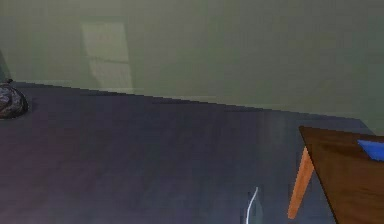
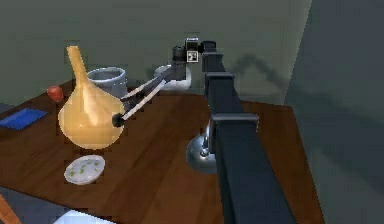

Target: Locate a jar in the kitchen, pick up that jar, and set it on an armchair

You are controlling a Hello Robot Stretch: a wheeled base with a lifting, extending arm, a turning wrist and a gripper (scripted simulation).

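Arm reaching out across a wooden table, gripper ending at the flank of an amber long-necked vessel near the table's left edge in the arm side view. Taken here, by judgement only, for the jar of the task, though closer in shape to a flask or vase. Upright on the tabletop, just in front of a squat grey pot, with a small reddish-brown thing beside it toward the far left corner and a flat blue thing at the left edge. Nearer the front edge, a small white dish flecked with green. Just beside the arm, a low metallic piece.

Holding something or nothing: impossible to tell, with the fingertips at a vessel resting on the table and not lifted clear. Touching it or merely in front of it: likewise not to be told.

In the forward view, dark floor, pale green wall, the table's corner at the lower right with the blue thing on it, and a dark heap by the wall at the left edge.

Step in hand, by judgement: securing the vessel ahead of the lift. To do it well: take hold low on the round belly rather than on the thin neck, keep it upright, rise straight until clear of the tabletop, then draw back slowly, steering away from the grey pot behind and the dish in front. No driving off before a clean lift.
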